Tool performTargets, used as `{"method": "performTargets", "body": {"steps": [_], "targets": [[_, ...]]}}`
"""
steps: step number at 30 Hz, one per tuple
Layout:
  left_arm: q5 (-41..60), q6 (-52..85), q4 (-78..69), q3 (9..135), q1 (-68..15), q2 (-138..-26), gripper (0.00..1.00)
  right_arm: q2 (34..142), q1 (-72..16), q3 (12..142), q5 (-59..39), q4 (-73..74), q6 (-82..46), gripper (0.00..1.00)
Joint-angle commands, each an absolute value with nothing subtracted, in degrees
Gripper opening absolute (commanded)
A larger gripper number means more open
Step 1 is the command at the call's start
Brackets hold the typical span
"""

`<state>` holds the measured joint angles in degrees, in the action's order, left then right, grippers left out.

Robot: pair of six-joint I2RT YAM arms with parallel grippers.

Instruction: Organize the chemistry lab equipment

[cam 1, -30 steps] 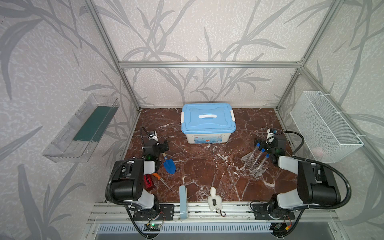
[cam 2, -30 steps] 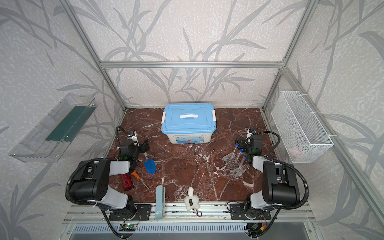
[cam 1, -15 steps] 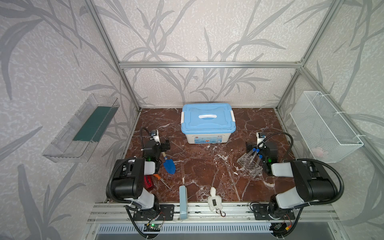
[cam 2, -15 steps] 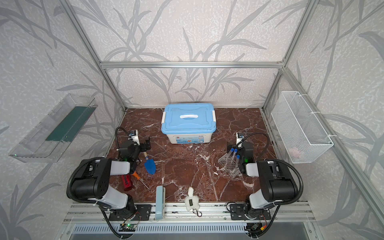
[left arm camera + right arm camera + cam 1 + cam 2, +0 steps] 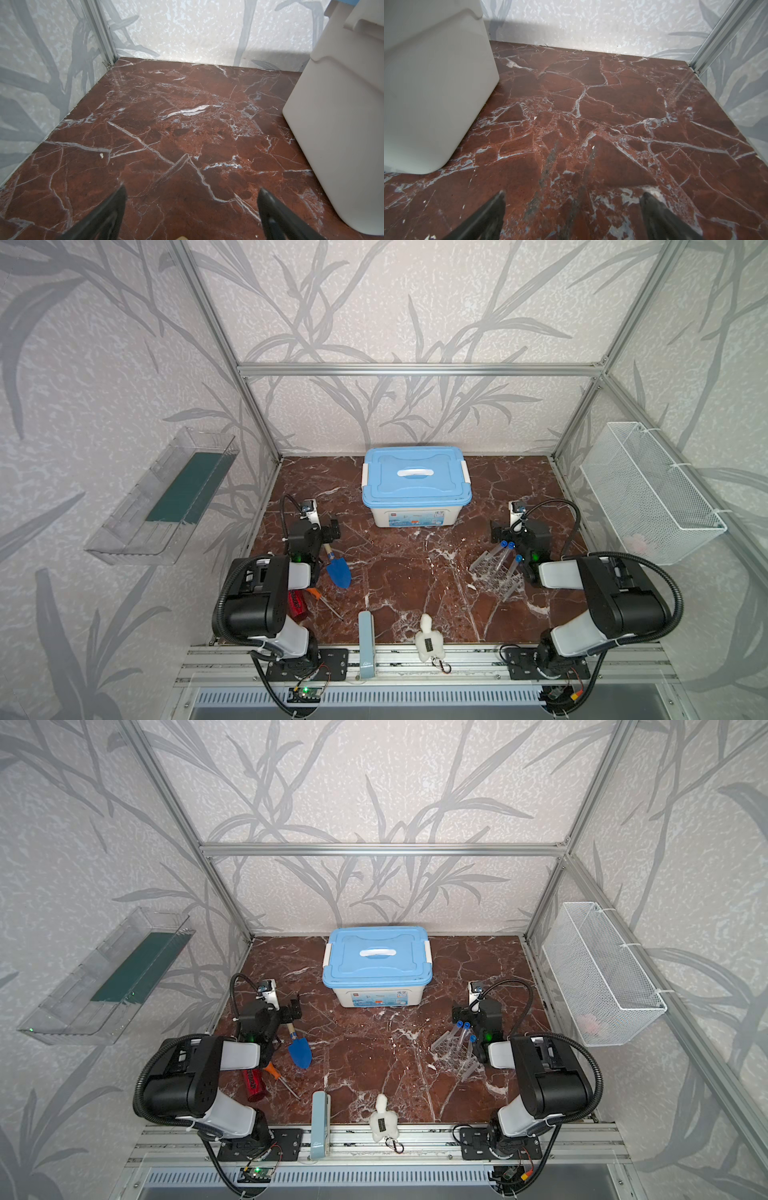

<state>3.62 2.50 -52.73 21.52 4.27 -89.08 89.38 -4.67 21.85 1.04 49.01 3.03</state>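
3 tubes (image 5: 505,559) vis. in both top views only.

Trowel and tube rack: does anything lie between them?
No. Between the trowel and the tube rack the marble tabletop is bare, as both top views show.

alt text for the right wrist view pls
The right pincer stands wide open and empty over a red-brown marble tabletop with white veins. A white storage box rises to one side, with leaf-patterned wallpaper and an aluminium post beyond.
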Motion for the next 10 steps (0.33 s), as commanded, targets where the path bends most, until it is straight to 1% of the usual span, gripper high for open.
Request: {"method": "performTargets", "body": {"steps": [1, 10], "targets": [[2.78, 1.73, -53.83, 21.37, 4.14, -89.33, 0.99, 88.42, -4.91, 22.85, 1.80, 49.13, 3.53, 0.99], [2.71, 1.75, -53.64, 21.58, 4.14, -89.41, 0.99, 88.33, -4.94, 22.94, 1.76, 48.96, 3.59, 0.99]]}}
